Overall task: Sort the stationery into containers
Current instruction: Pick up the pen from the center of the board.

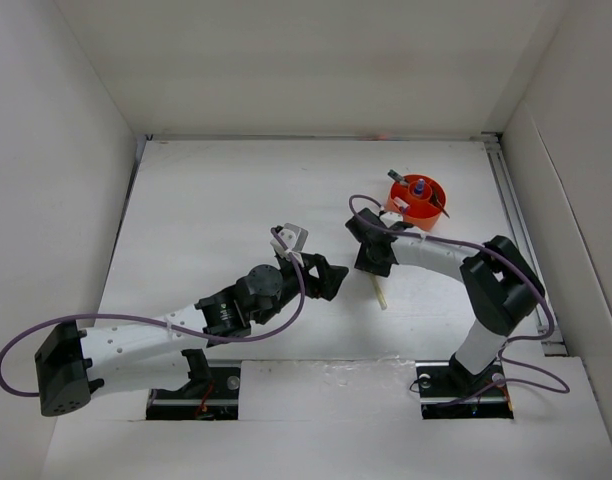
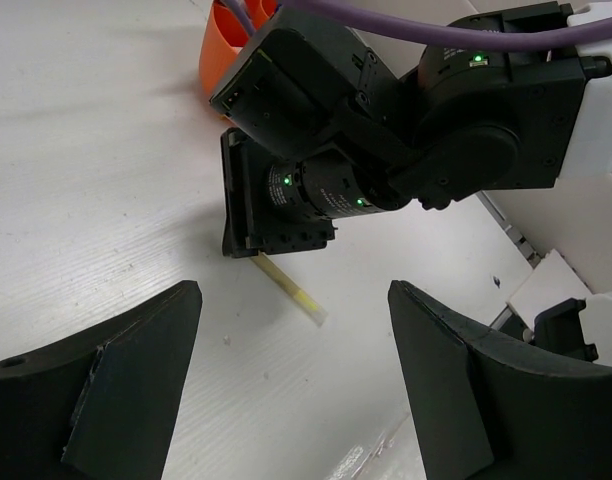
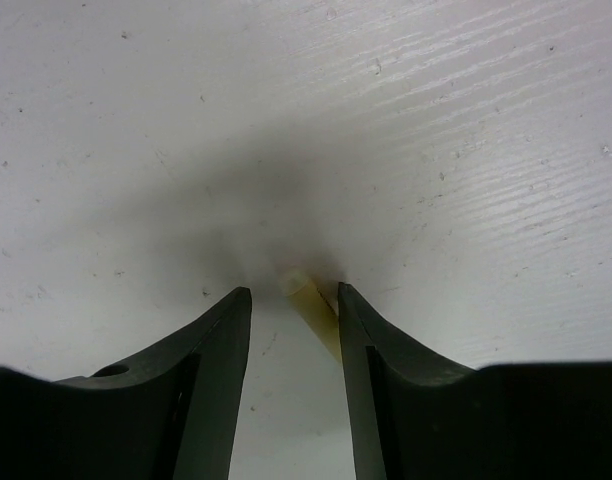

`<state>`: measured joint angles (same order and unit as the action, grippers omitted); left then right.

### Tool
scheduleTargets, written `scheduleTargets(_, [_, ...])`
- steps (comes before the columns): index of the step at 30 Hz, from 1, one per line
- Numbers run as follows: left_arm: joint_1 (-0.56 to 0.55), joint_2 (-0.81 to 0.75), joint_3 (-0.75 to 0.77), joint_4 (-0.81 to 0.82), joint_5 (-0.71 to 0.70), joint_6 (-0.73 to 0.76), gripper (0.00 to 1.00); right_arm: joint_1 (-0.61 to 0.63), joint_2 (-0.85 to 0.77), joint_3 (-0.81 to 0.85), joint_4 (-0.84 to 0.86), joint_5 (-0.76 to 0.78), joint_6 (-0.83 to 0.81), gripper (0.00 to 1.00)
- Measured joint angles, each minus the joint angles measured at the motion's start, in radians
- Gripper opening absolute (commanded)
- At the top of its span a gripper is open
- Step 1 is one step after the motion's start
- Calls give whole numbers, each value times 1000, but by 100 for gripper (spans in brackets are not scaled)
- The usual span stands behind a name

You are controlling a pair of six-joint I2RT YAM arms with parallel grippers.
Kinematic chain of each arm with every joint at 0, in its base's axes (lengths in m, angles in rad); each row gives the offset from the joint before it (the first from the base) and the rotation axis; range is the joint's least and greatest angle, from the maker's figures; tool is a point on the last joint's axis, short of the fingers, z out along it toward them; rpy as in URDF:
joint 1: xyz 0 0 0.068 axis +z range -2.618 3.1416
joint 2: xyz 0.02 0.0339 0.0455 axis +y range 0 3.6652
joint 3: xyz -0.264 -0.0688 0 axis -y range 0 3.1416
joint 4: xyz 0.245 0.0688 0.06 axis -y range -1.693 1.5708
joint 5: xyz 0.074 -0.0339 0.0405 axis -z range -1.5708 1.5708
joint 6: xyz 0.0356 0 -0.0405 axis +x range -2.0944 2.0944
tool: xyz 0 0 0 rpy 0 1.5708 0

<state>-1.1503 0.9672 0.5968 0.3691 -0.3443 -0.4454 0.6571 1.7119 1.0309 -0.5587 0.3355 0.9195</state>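
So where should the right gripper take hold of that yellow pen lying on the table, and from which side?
Across the barrel of the yellow pen, from straight above: it lies flat on the table, so only its sides are free. The right gripper straddles just its end, off-centre; a hold further along the barrel would probably be steadier.

— What colour are the arms?
— White shells with black joints, left arm [image 1: 136, 345] and right arm [image 1: 441, 255] alike. In the top view, black mounts [image 1: 194, 392] sit at seven and five o'clock.
— Cables?
— A purple cable [image 1: 106, 318] loops along each arm. A red wire [image 1: 203, 388] shows at the left mount.
— Anything else?
— Small green lights [image 2: 477, 58] on the right wrist's black housing. The fingers [image 3: 201, 390] are matte black wedges.
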Motion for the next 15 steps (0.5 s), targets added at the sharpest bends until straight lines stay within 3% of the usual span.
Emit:
scheduleTargets(3, [0,2,0,0,-3,0,72,0,-5,-7,2,-2,0,46])
scheduleTargets(15, [0,6,0,0,-6,0,72,-20,-16,-17,1,-30,-23,0])
